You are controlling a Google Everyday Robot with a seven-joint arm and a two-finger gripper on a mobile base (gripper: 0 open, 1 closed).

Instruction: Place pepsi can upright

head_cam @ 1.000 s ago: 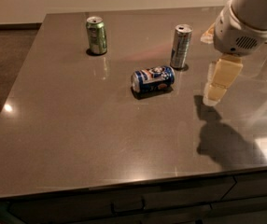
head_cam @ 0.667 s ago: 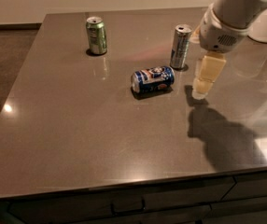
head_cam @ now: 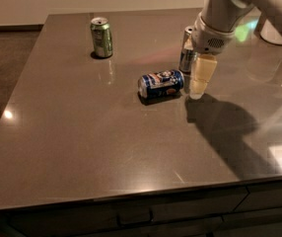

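One broad dark table (head_cam: 82,147) filled most of the view, its polished top catching pale reflections, with drawer fronts (head_cam: 131,216) along its near edge. Next in size came the robot's pale arm (head_cam: 229,9), which reached in from the upper right and threw a wide shadow (head_cam: 220,122) on the tabletop to the right of centre. At its end the gripper (head_cam: 198,90) pointed down, its cream tip low over the table or on it, just beside the right end of the pepsi can (head_cam: 161,83). The gripper was open, and it held nothing.

The pepsi can lay on its side near the middle of the table. Its long axis ran roughly left to right, tilted slightly so that the left end sat a little nearer the camera. One silver end faced left and the other end pointed toward the gripper. Its dark blue wall showed a red, white and blue mark facing up, but no letters could be read.

A slim silver can (head_cam: 185,53) stood upright just behind the gripper, partly hidden by it. A green can (head_cam: 102,37) stood upright well apart at the far left, tab end up, its label unreadable.
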